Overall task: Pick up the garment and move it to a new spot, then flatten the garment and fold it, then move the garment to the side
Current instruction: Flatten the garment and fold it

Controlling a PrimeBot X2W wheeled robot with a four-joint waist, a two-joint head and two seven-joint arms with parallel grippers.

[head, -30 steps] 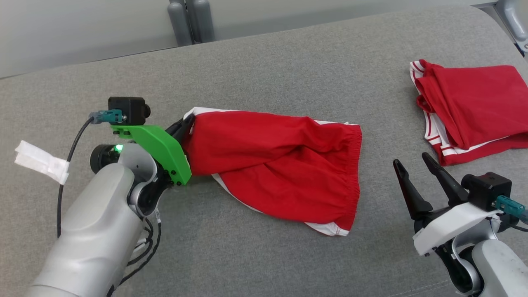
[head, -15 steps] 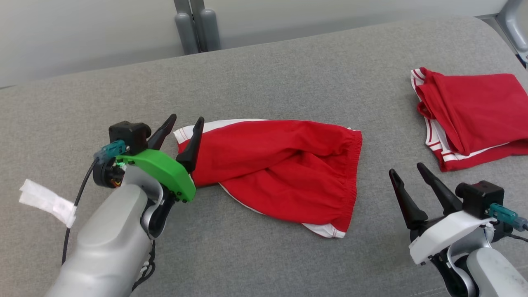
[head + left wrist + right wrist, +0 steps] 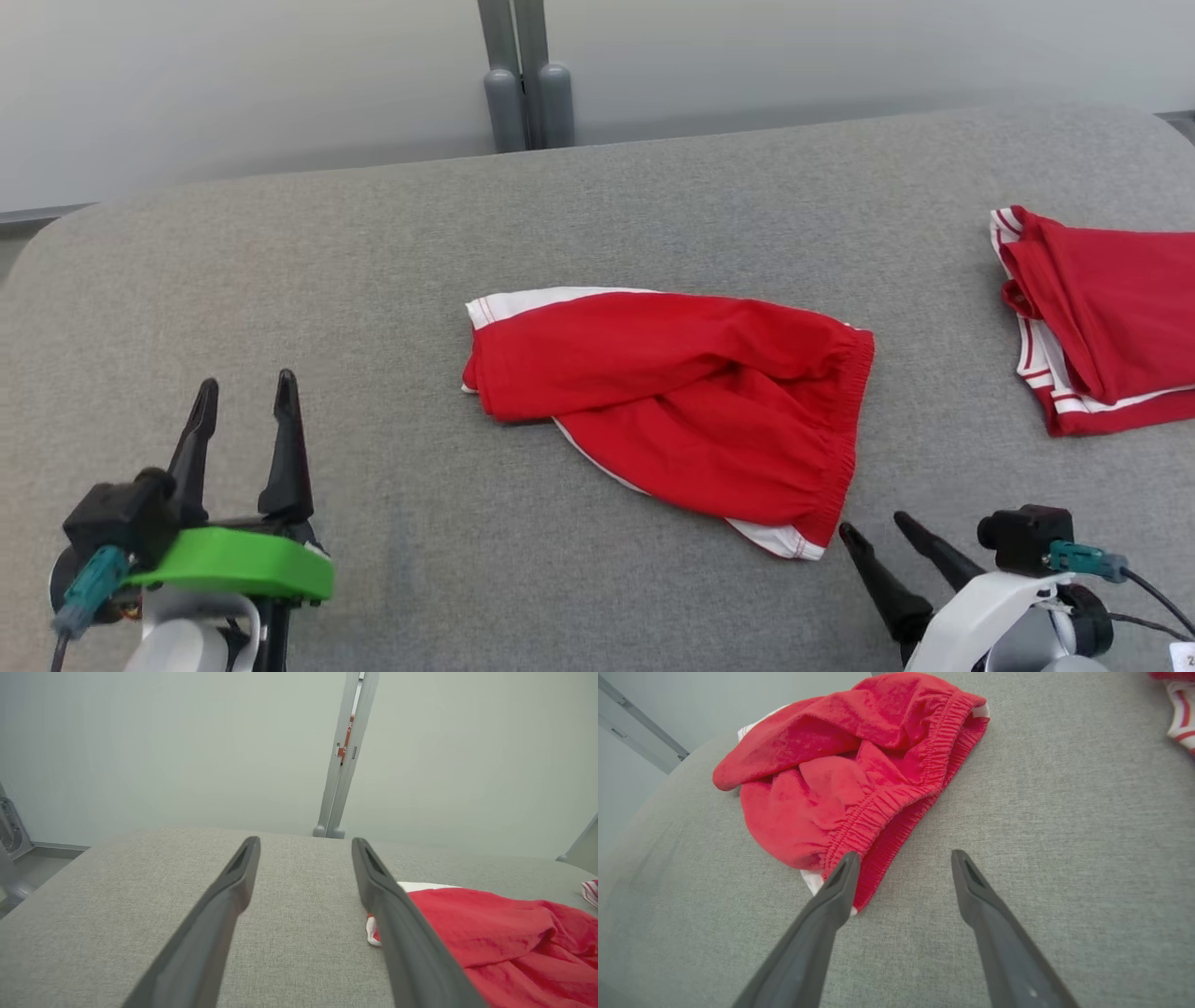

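The red garment (image 3: 672, 401) lies bunched and creased mid-cushion (image 3: 280, 261); I'd say flattening, folding and the move aside are left. The left gripper (image 3: 246, 379) and right gripper (image 3: 873, 523) both gape empty.

A wide surface covered in grey woven fabric (image 3: 280, 280) takes the middle and lower part of the frame, and its far corners are rounded. Behind it, along the top, stands a smooth pale wall (image 3: 233, 84) in soft, even light. At upper centre a grey post (image 3: 527, 56) divides the wall and ends in two rounded feet.
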